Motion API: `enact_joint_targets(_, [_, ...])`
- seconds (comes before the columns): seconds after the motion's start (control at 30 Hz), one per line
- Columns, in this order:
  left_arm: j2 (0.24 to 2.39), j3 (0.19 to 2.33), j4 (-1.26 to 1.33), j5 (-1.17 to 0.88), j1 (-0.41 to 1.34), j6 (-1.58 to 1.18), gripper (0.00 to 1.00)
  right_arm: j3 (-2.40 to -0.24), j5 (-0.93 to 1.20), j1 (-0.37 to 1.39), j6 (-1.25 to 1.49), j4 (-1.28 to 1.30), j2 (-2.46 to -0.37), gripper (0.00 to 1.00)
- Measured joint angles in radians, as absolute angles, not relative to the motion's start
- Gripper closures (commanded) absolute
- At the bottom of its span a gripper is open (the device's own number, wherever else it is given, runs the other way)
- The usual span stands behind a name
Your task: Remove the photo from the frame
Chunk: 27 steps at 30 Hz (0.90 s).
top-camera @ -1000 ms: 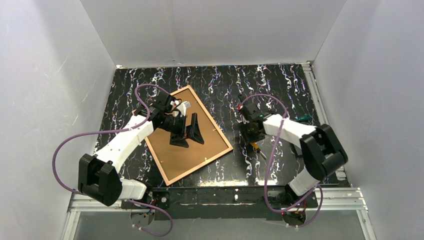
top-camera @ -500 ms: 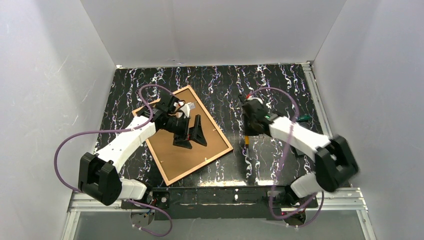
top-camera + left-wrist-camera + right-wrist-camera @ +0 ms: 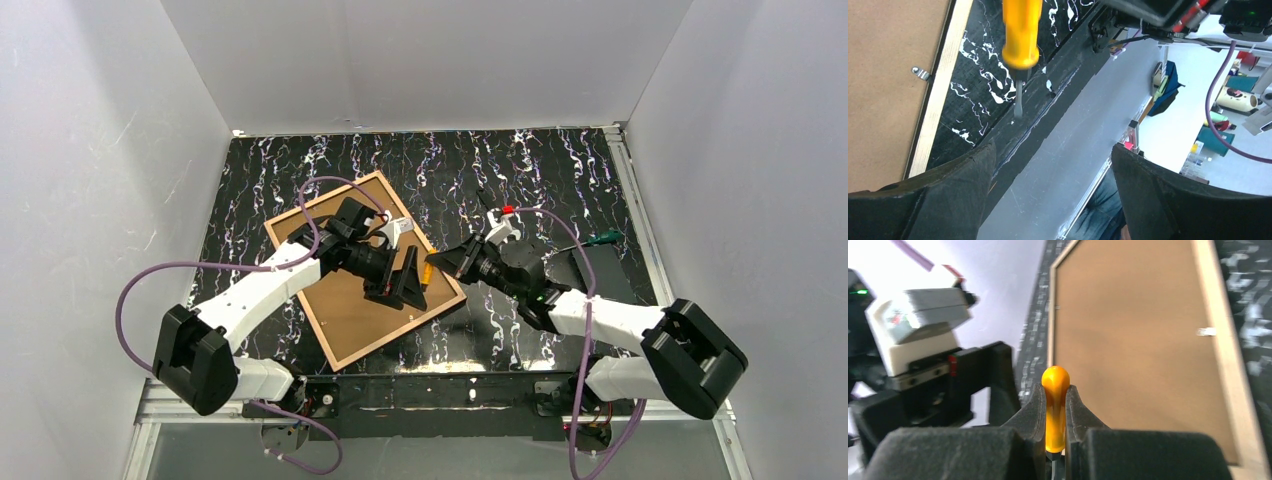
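Note:
The frame (image 3: 452, 297) lies face down on the table, showing a pale wooden rim. Inside it is the photo's brown fibreboard back (image 3: 350, 305); the printed side is hidden. My left gripper (image 3: 400, 285) is open and empty, low over the frame's right part. My right gripper (image 3: 447, 263) is shut on a yellow-handled screwdriver (image 3: 427, 271) right at the frame's right edge. In the left wrist view the screwdriver (image 3: 1021, 35) points down at the table beside the rim (image 3: 940, 90), near a metal clip (image 3: 921, 73). In the right wrist view the pads (image 3: 1034, 412) clamp the yellow handle (image 3: 1055, 390), with the back (image 3: 1133, 340) ahead.
The table (image 3: 480, 170) is black with white marbling, walled in grey on three sides. A flat black box (image 3: 590, 270) and a green-handled tool (image 3: 606, 238) lie at the right. The left gripper's body (image 3: 923, 365) is close to the right gripper.
My right arm has swung left and low, bringing the screwdriver to the frame's right edge. My left gripper has slid right and nearer along the back.

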<state>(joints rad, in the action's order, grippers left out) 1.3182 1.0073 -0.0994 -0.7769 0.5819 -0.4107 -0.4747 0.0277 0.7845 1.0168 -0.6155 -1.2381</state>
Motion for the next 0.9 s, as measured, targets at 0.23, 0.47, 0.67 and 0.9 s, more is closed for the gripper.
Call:
enact_joint_targets(0.23, [1.305,1.003,-0.092,-0.755,0.614,-0.376,0.32,-0.475,0.069,0.824,1.147,-0.848,-1.328,0.99])
enact_joint_targets(0.47, [1.233,0.994,-0.112,-0.683,0.632,-0.315,0.70,-0.475,0.090,0.840,1.242,-0.912,-1.328,0.99])
enact_joint_targets(0.67, [1.180,0.988,-0.107,-0.669,0.638,-0.282,1.00,-0.475,0.104,0.854,1.244,-0.883,-1.267,0.88])
enact_joint_targets(0.9, [1.167,0.954,-0.118,-0.682,0.651,-0.229,1.00,-0.552,0.336,0.801,1.053,-0.537,-1.160,0.35])
